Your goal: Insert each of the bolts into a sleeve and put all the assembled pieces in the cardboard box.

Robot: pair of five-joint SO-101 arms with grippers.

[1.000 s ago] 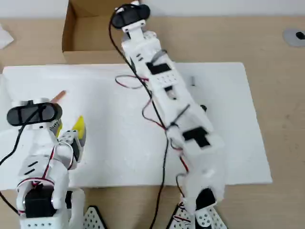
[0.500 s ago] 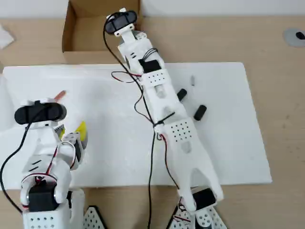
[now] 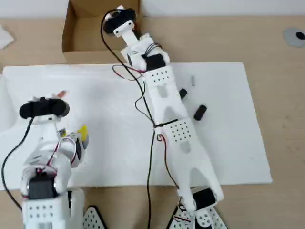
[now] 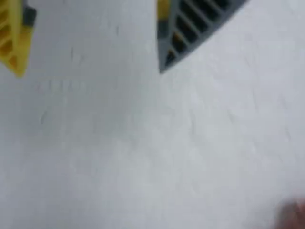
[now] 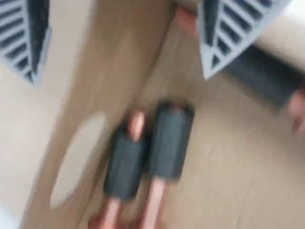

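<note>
Cardboard box is where the right arm is now reaching. Over the last second the arm has been sinking from a raised pose and stretching out, and its wrist is now hanging over the box's near corner.

The right jaws are standing wide apart and gripping nothing above the box floor. Two assembled pieces are lying there side by side, with a third sleeve just beside one finger. I judge a delivery is just finishing.

Outside the box, on the white foam board, two loose sleeves are showing again now the arm has moved off them. A copper bolt is waiting below the box's left side. The left jaws are hanging open and empty over bare board, well away from the box, so more assembly is still pending.
</note>
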